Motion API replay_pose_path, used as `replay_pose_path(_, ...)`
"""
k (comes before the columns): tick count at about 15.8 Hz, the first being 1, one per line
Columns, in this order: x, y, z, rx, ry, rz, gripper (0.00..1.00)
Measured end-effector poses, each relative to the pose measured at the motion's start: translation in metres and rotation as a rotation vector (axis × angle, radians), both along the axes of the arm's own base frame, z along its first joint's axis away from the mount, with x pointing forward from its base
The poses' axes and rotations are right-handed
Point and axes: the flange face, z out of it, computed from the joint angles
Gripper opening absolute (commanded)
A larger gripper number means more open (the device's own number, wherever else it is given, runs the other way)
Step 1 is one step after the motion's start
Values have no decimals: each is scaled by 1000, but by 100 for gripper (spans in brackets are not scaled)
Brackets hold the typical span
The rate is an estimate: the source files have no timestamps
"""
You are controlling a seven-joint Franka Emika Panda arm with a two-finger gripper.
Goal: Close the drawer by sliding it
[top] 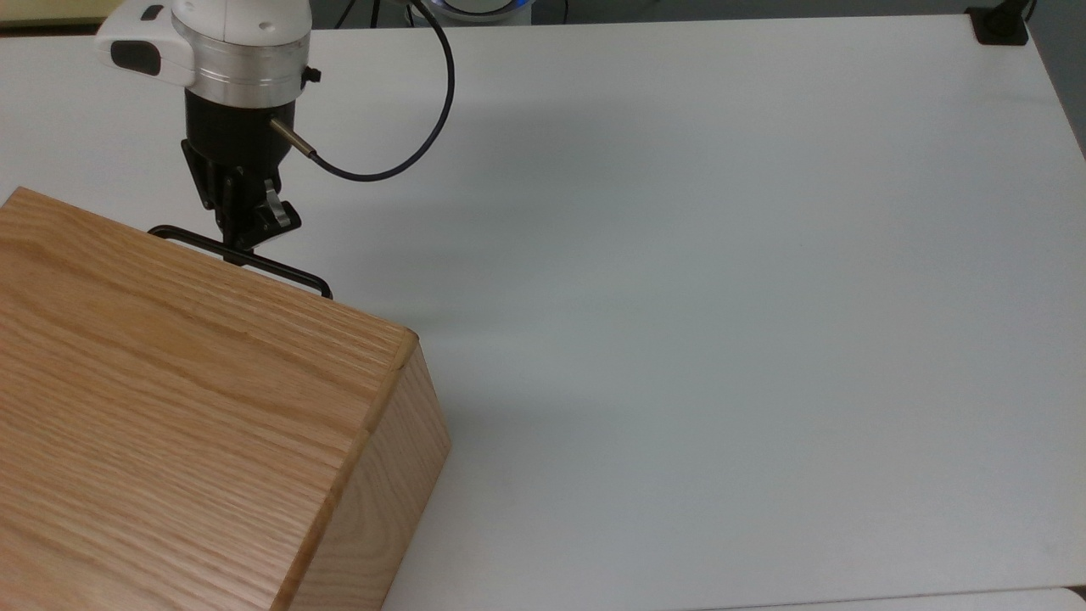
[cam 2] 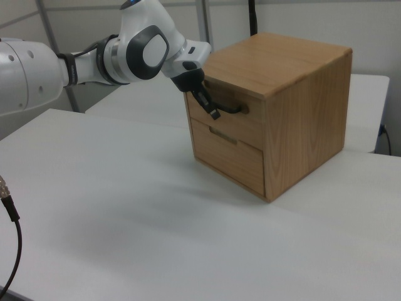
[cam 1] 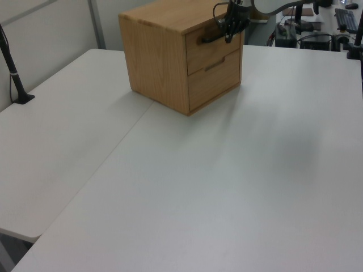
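Gripping claw (top: 240,246) on drawer (cam 1: 211,46) handle (top: 280,270)

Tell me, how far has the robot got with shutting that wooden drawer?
Nearly finished. The light oak drawer with the thin black bar handle sits flush in the larger oak box casing. The black two-finger gripper rests against the handle. Left to do: pull away.
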Motion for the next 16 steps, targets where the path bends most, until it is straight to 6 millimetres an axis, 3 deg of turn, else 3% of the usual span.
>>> replay_pose_path(1, -2, -3, 1, -13, 15, 26, 77)
replay_pose_path(2, -6, -7, 5, -28, 41, 53, 100)
replay_pose_path(5, -30, -4, 24, -39, 182, 128, 100)
replay_pose_path(11, -91, 66, 77, 67, 383, 272, 100)
replay_pose_path(16, -131, 114, 105, 173, 380, 363, 100)
